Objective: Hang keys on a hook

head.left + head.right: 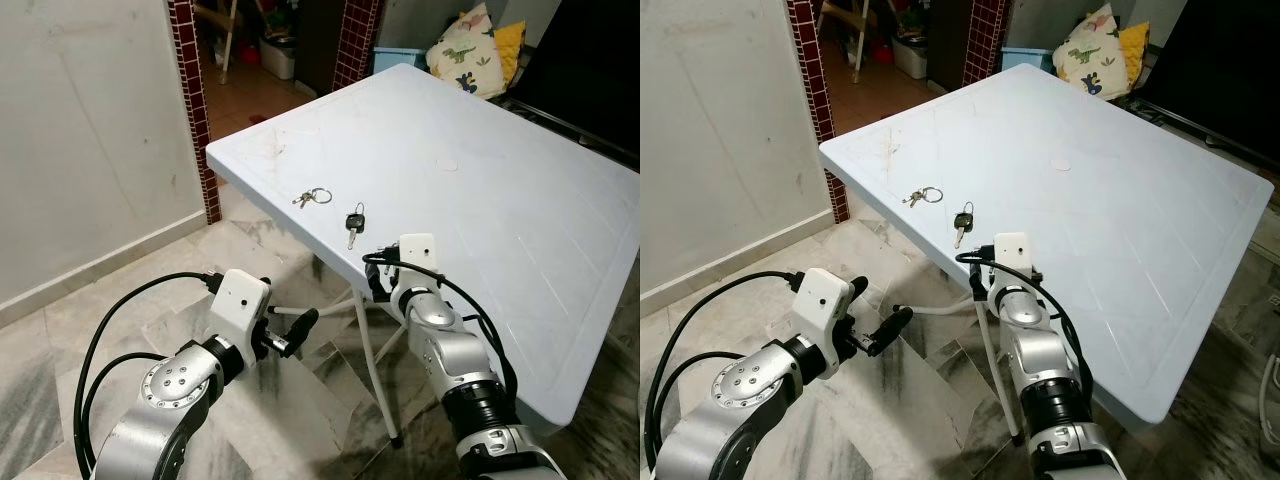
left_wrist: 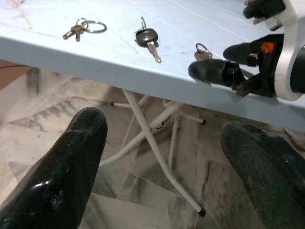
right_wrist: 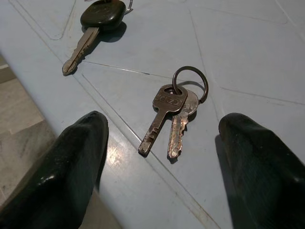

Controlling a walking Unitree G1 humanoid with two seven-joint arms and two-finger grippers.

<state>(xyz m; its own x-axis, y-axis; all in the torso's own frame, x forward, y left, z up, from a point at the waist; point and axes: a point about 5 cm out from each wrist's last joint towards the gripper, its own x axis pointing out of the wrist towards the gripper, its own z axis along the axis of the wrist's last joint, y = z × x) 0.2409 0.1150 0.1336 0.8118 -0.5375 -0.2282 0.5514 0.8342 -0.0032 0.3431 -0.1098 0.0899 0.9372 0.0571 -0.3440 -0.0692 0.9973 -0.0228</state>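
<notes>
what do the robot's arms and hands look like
Both arms are silver metal with rounded joints and black cables looping alongside. Each wrist carries a white boxy block. The left hand and right hand each have two long, glossy black fingers with rounded tips. An orange marking shows on the right hand's black parts in the left wrist view.

White folding table, white tube legs beneath, on marbled grey floor tiles. At 12 o'clock: dinosaur-print cushion, yellow cushion. At 11 o'clock: red-tiled pillar. At 9 o'clock: pale wall.
</notes>
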